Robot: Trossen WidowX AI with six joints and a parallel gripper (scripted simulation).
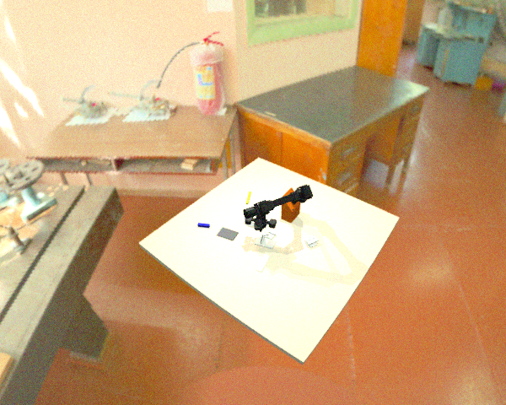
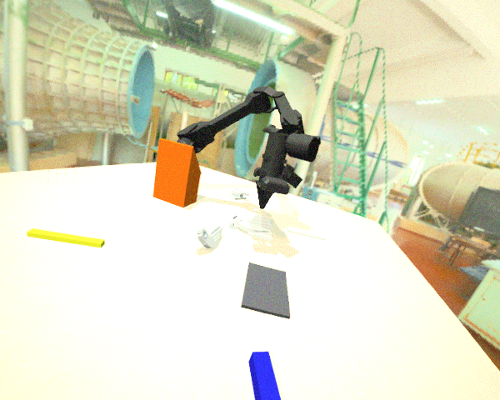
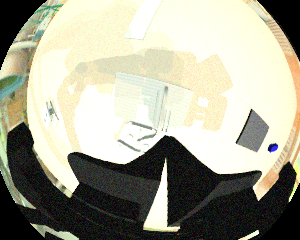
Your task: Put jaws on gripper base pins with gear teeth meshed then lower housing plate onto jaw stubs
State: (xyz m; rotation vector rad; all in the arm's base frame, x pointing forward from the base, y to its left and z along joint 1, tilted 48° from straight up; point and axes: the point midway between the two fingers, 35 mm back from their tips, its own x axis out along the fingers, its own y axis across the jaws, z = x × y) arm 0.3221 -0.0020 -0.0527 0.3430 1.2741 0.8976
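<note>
My gripper [image 1: 259,228] [image 2: 262,207] [image 3: 166,137] is shut and empty, pointing down above a pale ribbed part [image 2: 262,223] [image 3: 131,95]. This part has a raised ridge. A small grey-outlined piece shows at its near end in the wrist view [image 3: 138,134]. Which is base or housing plate I cannot tell. A pale curved piece, seemingly a jaw [image 2: 210,237], lies apart beside it; the fingers hide it in the wrist view. Another small pale piece [image 1: 311,240] [image 2: 240,195] [image 3: 51,113] lies apart on the far side in the exterior view.
A pale flat strip [image 2: 306,233] [image 3: 142,21] lies beyond the ribbed part. An orange block [image 1: 290,211] [image 2: 172,172] stands near the arm's base. A dark flat pad [image 1: 228,234] [image 2: 266,290] [image 3: 253,131], a blue bar [image 1: 203,225] [image 2: 264,377] [image 3: 273,147] and a yellow bar [image 1: 248,197] [image 2: 65,237] lie on the table.
</note>
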